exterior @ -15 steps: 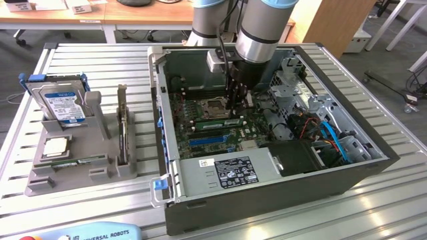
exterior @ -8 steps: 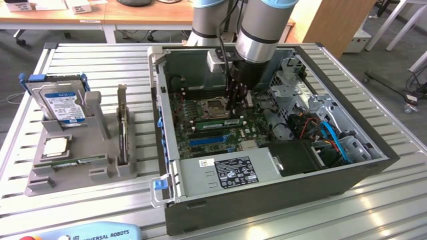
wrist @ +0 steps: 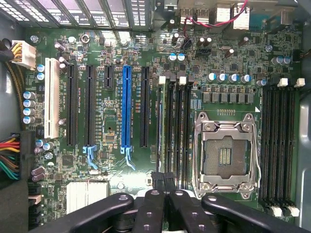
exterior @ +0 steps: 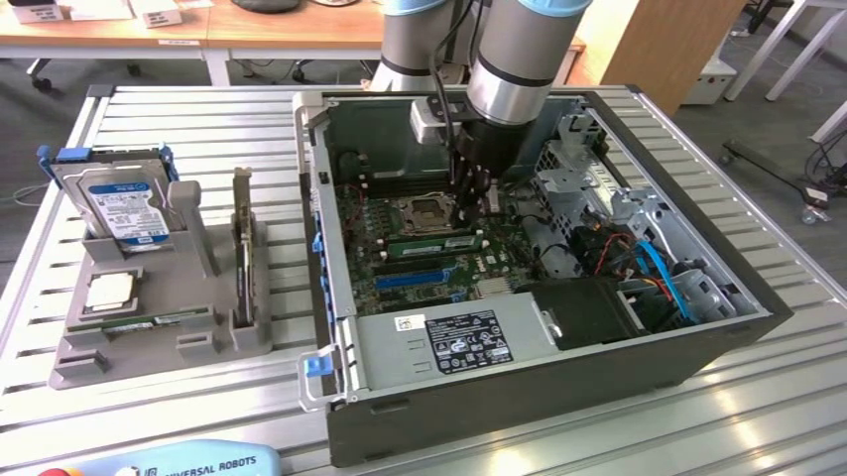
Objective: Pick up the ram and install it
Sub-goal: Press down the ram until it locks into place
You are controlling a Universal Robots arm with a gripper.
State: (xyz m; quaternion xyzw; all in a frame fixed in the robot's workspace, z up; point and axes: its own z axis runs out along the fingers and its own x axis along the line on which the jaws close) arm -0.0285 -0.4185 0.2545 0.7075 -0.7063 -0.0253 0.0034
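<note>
A grey rack sits by the desk's left edge, a green stick lying in it. Right of it, inside the open case, the hand is pressed together on the ram, edge-on in a slot beside the CPU socket.

An open computer case lies on a slatted table, its motherboard inside. At the exterior view's left, a holder carries a hard drive and a card. The arm reaches into the case.
</note>
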